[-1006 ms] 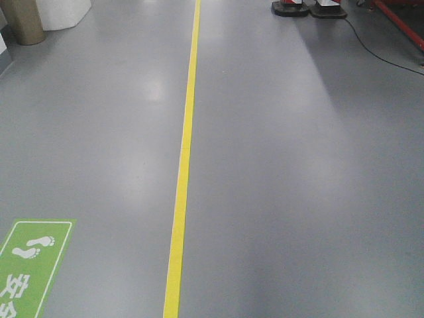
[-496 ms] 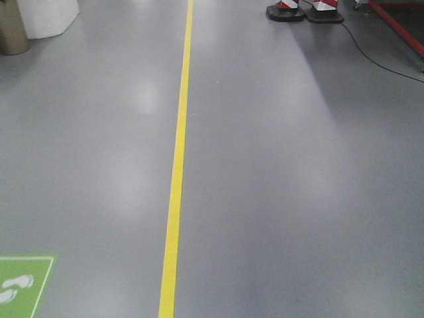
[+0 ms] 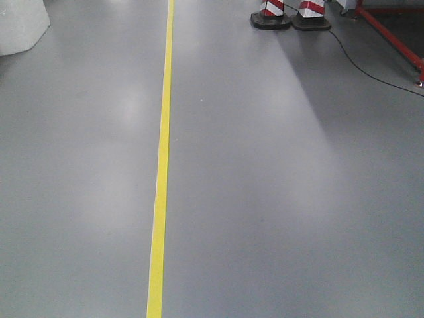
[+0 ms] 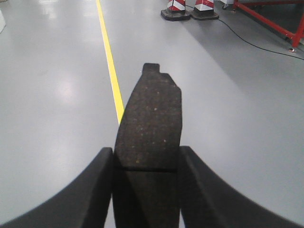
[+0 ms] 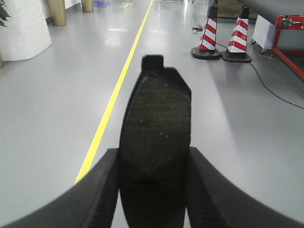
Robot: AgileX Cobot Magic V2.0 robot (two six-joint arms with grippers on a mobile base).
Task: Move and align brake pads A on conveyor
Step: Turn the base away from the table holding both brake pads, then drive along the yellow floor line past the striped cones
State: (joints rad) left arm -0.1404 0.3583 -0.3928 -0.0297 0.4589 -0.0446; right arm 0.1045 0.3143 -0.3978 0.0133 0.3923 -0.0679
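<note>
Sticking out toward twelve o'clock, one brake pad is pinched in the left tool, a second brake pad in the right tool, over bare floor; no conveyor visible. A bump could shake either loose, I reckon.

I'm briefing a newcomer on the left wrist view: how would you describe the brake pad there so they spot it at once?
Grey floor with a yellow line fills the background. Front and centre, the left claw grips the brake pad between two smooth black fingers. The pad is the rough, speckled slab, notched at its far end, with a cross groove.
</note>
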